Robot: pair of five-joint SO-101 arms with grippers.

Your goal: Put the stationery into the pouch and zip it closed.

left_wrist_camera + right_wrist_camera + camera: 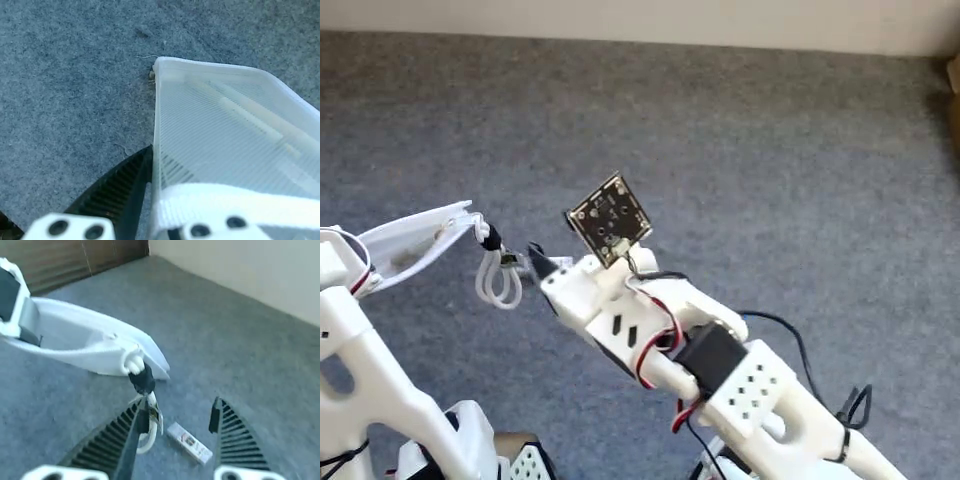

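Note:
My left gripper (152,165) is shut on one end of the white mesh pouch (225,130), and long pale stationery shows through the mesh. From above, the pouch (415,243) juts out of the left arm at the left edge. Its black zip pull (142,379) with a white cord loop (498,280) hangs from the free end. My right gripper (179,405) is open, and one finger (117,437) lies right by the cord. Its tip (535,258) sits just beside the loop. A small white oblong item (190,442) lies on the carpet between the open fingers.
Grey carpet (770,150) covers the whole work surface, with wide free room at the back and right. A pale wall (720,20) runs along the far edge. Black and red cables (790,340) trail along the right arm.

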